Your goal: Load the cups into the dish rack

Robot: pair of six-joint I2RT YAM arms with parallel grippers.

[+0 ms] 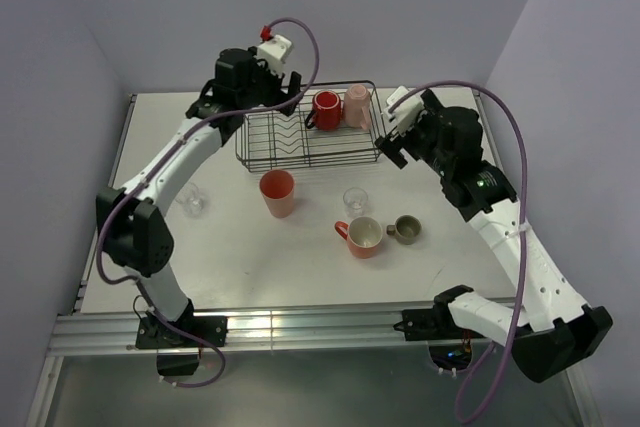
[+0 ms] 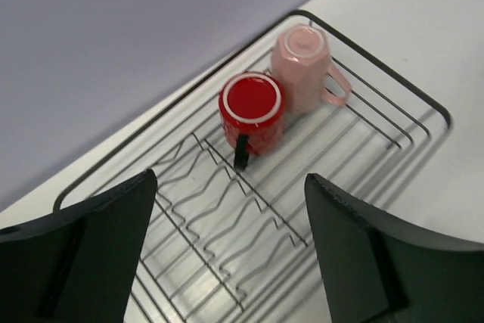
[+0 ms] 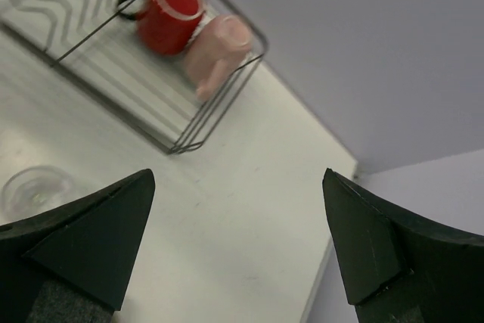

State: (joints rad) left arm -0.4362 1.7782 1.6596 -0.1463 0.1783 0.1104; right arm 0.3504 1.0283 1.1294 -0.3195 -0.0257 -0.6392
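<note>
Black fingers (image 2: pixel 113 240) of the left gripper (image 2: pixel 229 179) fill the bottom of its wrist view, spread wide with nothing between them. It hangs over the dish rack (image 1: pixel 268 139), which sits along the table's (image 1: pixel 150 137) far edge. In the rack's right end the red mug (image 2: pixel 252 107) and the pale pink mug (image 2: pixel 302 62) stand upside down, touching each other. The right gripper (image 3: pixel 238 175) is also wide open and empty, hovering just off the rack's right end.

Five cups wait on the table:
- a clear glass (image 1: pixel 192 200) toward the left edge
- the salmon tumbler (image 1: pixel 277 193) just in front of the rack
- a second clear glass (image 1: pixel 355 199) near the middle
- the orange mug (image 1: pixel 362 236) and the small grey-olive mug (image 1: pixel 405 230), side by side nearer the front edge

Two of seven appear loaded, so the step in hand looks like fetching the next cup. The left arm would do well to rise straight up, clear of the rack's rim and the red mug's handle, before swinging toward the tumbler or the left glass. Either should be pinched across its wall, low enough not to tip. The glass will probably be slippery, so a squared, centred grip matters. For placing, the flat wire floor beside the red mug looks safer than the divider prongs (image 2: pixel 227 209) in the middle. The cup should come down gently so the two already seated are not nudged.
</note>
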